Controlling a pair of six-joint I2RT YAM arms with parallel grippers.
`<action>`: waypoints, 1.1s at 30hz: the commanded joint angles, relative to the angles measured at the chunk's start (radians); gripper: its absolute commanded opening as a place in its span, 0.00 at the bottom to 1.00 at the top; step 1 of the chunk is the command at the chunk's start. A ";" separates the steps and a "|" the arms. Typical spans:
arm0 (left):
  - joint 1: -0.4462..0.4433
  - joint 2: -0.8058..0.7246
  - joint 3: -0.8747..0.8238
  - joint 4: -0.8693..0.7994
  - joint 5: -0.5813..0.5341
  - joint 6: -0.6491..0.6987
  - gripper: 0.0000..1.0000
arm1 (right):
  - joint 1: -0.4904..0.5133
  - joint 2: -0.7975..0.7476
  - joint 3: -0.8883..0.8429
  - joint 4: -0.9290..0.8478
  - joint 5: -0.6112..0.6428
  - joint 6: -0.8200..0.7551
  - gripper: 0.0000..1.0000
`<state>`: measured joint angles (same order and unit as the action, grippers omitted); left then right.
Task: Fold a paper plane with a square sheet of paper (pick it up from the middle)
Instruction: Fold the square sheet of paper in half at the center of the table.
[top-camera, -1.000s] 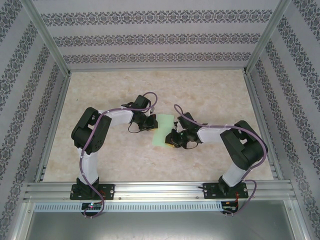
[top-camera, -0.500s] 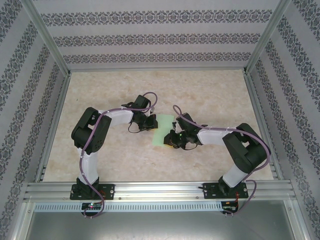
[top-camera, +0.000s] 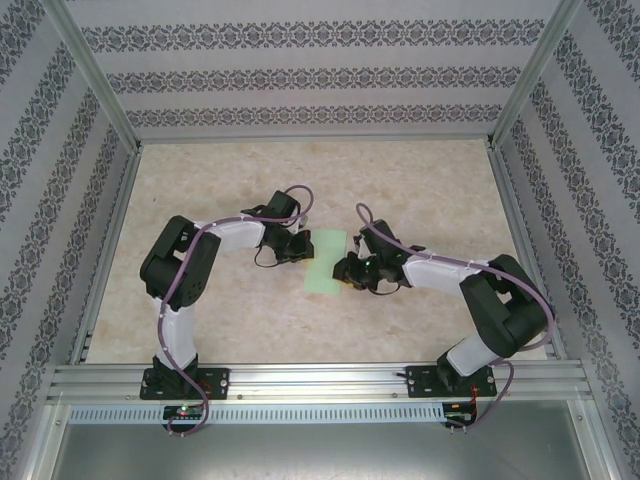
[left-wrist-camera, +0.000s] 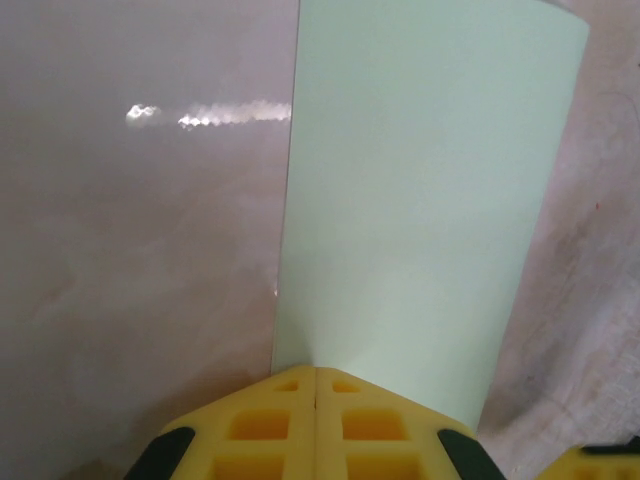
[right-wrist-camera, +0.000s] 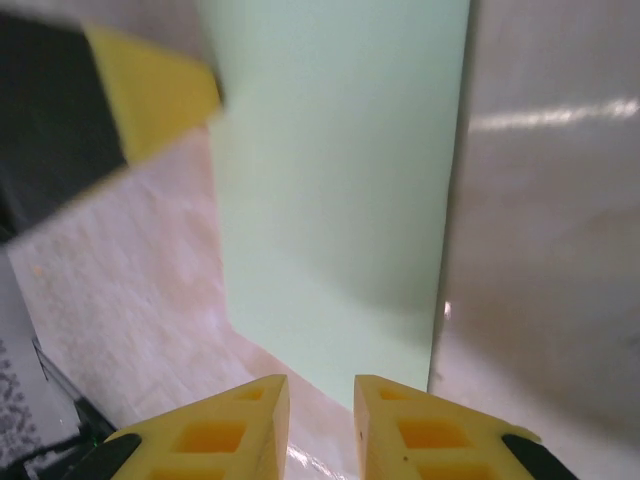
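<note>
The pale green sheet of paper (top-camera: 327, 260) lies flat mid-table as an upright rectangle; no paper plane is in view. My left gripper (top-camera: 300, 248) is at its left side, shut. In the left wrist view its yellow fingertips (left-wrist-camera: 316, 375) rest together on the sheet's (left-wrist-camera: 420, 200) near edge. My right gripper (top-camera: 346, 270) is at the sheet's right side. In the right wrist view its jaws (right-wrist-camera: 322, 400) stand slightly apart with nothing between them, just short of the paper's (right-wrist-camera: 340, 200) near corner.
The marble-look table (top-camera: 430, 190) is bounded by patterned walls and metal posts (top-camera: 95, 75). The left gripper's yellow finger (right-wrist-camera: 150, 90) shows across the sheet in the right wrist view. Both arm bases sit on the near rail (top-camera: 320, 380).
My right gripper has parted its jaws a little and shifted slightly toward the back along the paper's right edge; its elbow swung right. The left gripper and the paper stayed put.
</note>
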<state>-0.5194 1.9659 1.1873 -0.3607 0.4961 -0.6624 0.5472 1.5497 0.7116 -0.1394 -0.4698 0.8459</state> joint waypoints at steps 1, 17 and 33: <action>-0.007 -0.081 0.006 -0.033 0.009 0.000 0.09 | -0.058 -0.017 0.049 -0.035 0.063 -0.033 0.25; -0.005 -0.221 -0.116 -0.010 -0.063 -0.051 0.29 | -0.062 0.190 0.232 -0.106 0.112 -0.079 0.35; -0.006 -0.209 -0.154 -0.014 -0.055 -0.062 0.32 | -0.053 0.294 0.321 -0.084 0.066 -0.086 0.34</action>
<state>-0.5194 1.7542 1.0279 -0.3866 0.4393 -0.7124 0.4843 1.8217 0.9966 -0.2325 -0.3859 0.7826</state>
